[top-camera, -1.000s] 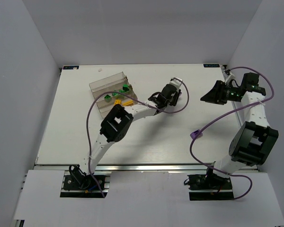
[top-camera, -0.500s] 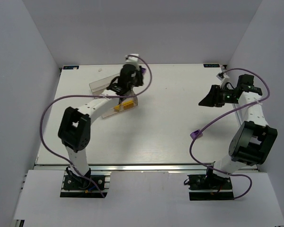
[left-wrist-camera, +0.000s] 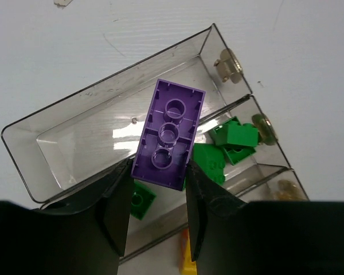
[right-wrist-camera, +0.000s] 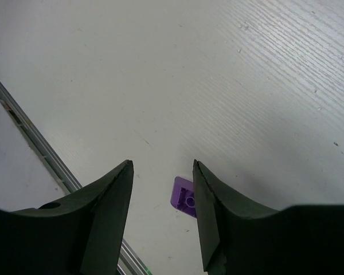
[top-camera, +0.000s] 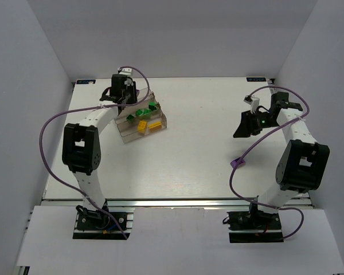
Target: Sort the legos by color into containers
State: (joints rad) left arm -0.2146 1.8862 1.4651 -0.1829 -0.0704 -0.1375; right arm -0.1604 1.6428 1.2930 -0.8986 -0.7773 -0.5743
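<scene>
My left gripper (left-wrist-camera: 159, 173) is shut on the lower end of a purple lego (left-wrist-camera: 169, 134), whose hollow underside faces the camera. It hangs over the bare far container (left-wrist-camera: 80, 143) of the clear stepped tray (top-camera: 126, 133). Green legos (left-wrist-camera: 232, 137) lie in the middle container and yellow legos (top-camera: 143, 127) in the nearest one. In the top view the left gripper (top-camera: 122, 98) sits at the tray's far-left end. My right gripper (right-wrist-camera: 162, 166) is open above the table, apart from a second purple lego (right-wrist-camera: 185, 199) lying there (top-camera: 237, 162). The right gripper (top-camera: 241, 128) hovers right of centre.
The tray stands at the table's back left, tilted to the table edges. An aluminium rail (right-wrist-camera: 40, 152) runs along the table's near edge. Purple cables (top-camera: 241, 172) loop off both arms above the table. White walls close in the left, back and right sides.
The left arm has swung from mid-table leftward to the tray's far end, carrying the purple lego. The right gripper has come down and nearer, its jaws slightly narrower.
</scene>
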